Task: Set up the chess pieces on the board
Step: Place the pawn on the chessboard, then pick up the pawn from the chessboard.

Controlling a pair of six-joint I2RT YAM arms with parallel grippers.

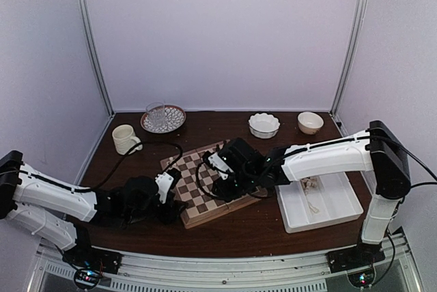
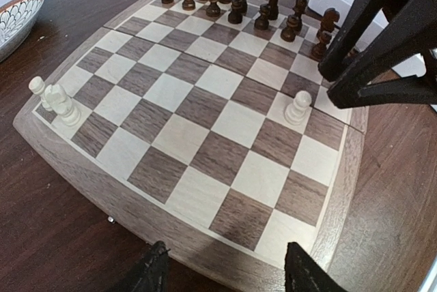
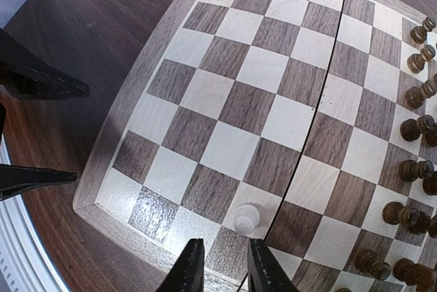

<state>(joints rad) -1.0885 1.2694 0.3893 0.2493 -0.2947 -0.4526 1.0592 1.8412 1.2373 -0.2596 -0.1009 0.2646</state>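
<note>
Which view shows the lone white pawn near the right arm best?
The right wrist view: the white pawn stands upright just ahead of the right end effector, close and unobstructed. The left wrist view shows it smaller and farther off, beside that end effector. In the top view I cannot make it out under the arms.

The chessboard (image 2: 225, 125) has alternating checks of pale cream wood and grained dark brown, framed by a tan rim. One set of chess pieces (image 2: 298, 106) is cream-white; the other pieces (image 2: 235, 9) are dark brown. The table (image 1: 232, 241) is deep reddish-brown wood. The tray (image 1: 341, 203) is plain white and the mug (image 1: 125, 138) cream. The plate (image 2: 17, 19) has a white scalloped pattern inside a rust-brown rim. One bowl (image 1: 263, 125) is white, the other bowl (image 1: 310, 123) cream.
</note>
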